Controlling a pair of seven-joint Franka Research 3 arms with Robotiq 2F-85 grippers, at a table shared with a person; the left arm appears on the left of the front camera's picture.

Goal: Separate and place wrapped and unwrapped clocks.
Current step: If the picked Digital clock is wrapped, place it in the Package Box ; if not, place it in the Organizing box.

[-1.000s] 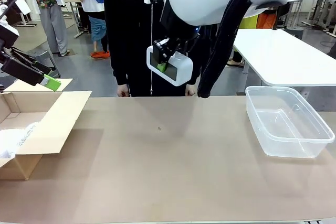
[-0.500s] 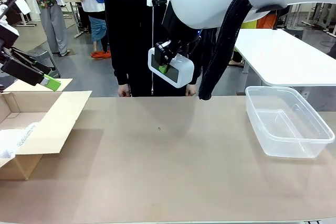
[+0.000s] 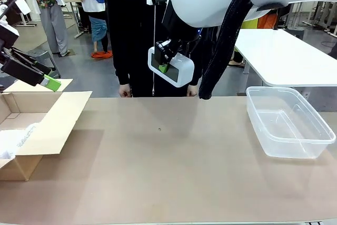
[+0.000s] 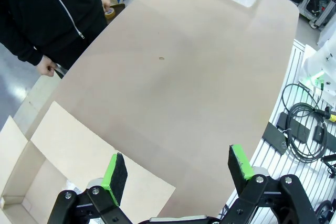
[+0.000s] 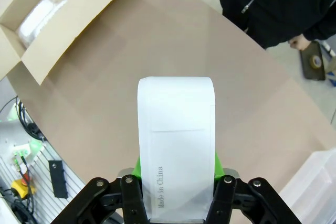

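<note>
My right gripper (image 3: 164,62) hangs high over the table's far middle, shut on the unwrapped clock (image 3: 179,72), a smooth white block with a dark face. In the right wrist view the clock (image 5: 176,140) stands between the green pads, a narrow side facing the camera. A wrapped bundle (image 3: 16,139) lies in the open cardboard box (image 3: 58,125) at the left; from above the wrapped bundle (image 5: 39,17) shows inside the box (image 5: 79,9). Over that box hovers my left gripper (image 3: 52,76), open with nothing in it; its green pads (image 4: 114,174) stand wide apart.
A clear plastic container (image 3: 287,122) sits at the table's right side. A person in a black jacket (image 3: 137,25) stands at the far edge, hands down by the table rim. The box's flap (image 3: 52,122) lies open toward the middle.
The right gripper with the clock has risen slightly. The left arm has not moved.
</note>
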